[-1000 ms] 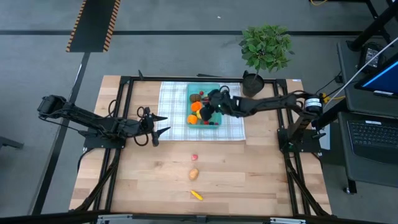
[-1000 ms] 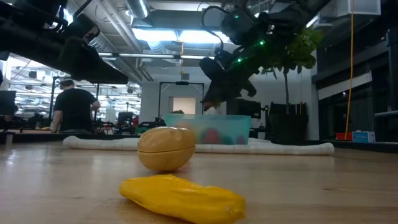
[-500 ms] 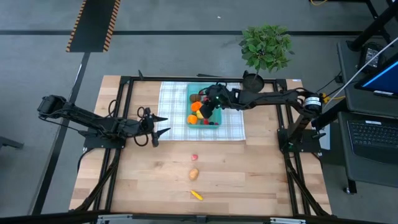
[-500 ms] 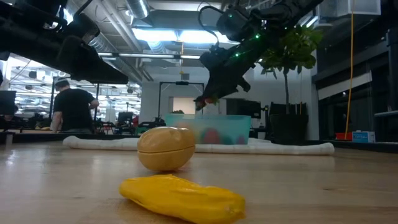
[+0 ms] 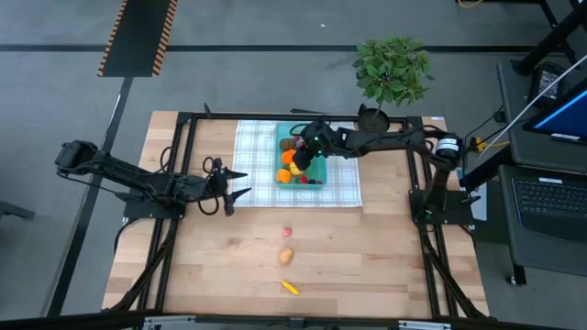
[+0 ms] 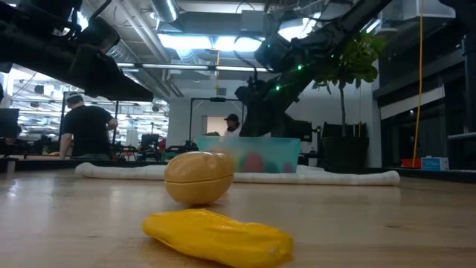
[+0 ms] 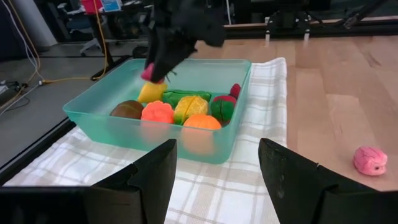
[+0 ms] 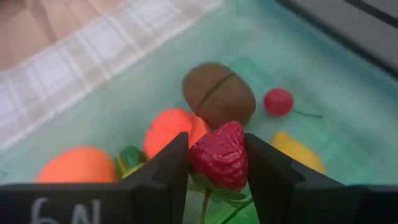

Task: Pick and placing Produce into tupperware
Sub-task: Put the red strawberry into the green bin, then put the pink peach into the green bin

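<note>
My right gripper (image 5: 303, 158) hangs over the teal tupperware (image 5: 279, 137), shut on a red strawberry (image 8: 217, 155). Below it in the tupperware (image 7: 118, 124) lie a brown kiwi (image 8: 219, 94), a cherry (image 8: 278, 101), oranges (image 8: 78, 165) and a yellow piece (image 8: 297, 152). The tupperware stands on a checked cloth (image 5: 252, 151). My left gripper (image 5: 240, 183) waits open at the cloth's left edge, holding nothing. On the bare wood lie a pink piece (image 5: 287, 232), a tan potato (image 5: 286, 256) and a yellow piece (image 5: 290, 288). My right gripper pinches the strawberry's two sides (image 8: 198, 155) between its two fingers (image 8: 165, 171). The fingers slant down from the table's right side. The strawberry is lifted clear, above the produce in the tupperware.
A potted green plant (image 5: 393, 69) stands at the far right corner, behind the right arm. In the low view the potato (image 6: 198, 177) and the yellow piece (image 6: 219, 237) lie in front of the tupperware (image 6: 249, 156). A person (image 6: 89, 130) stands in the room beyond.
My right gripper has moved a little toward the table's left and far edge and has sunk lower over the tupperware, tipping further down. The strawberry has stayed between its fingers.
</note>
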Motion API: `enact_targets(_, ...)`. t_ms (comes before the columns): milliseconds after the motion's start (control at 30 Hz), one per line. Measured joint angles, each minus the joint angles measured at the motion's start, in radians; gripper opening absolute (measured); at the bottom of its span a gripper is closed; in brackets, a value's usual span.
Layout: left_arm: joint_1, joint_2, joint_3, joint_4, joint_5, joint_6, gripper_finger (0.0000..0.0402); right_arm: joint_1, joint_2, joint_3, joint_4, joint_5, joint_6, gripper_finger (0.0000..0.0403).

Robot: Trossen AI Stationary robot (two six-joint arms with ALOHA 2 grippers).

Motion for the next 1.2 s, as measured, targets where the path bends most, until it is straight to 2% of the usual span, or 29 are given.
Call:
enact_targets(500,0.004,0.000,0.000,-0.007,0.000,-0.001,0.0220,-0.004,0.058,0.000,0.006,-0.001,-0.023,0.0137)
enact_targets(833,0.004,0.000,0.000,-0.007,0.000,-0.001,0.0220,-0.004,0.057,-0.001,0.062,0.000,-0.014,0.0251)
enact_targets(1100,0.002,0.000,0.000,-0.006,0.001,0.007,0.0220,-0.005,-0.010,-0.002,0.044,-0.001,0.008,0.0273)
enact_targets(1200,-0.011,0.000,0.000,-0.006,0.069,0.091,0.0220,0.010,-0.067,-0.004,0.029,0.003,-0.042,0.0274)
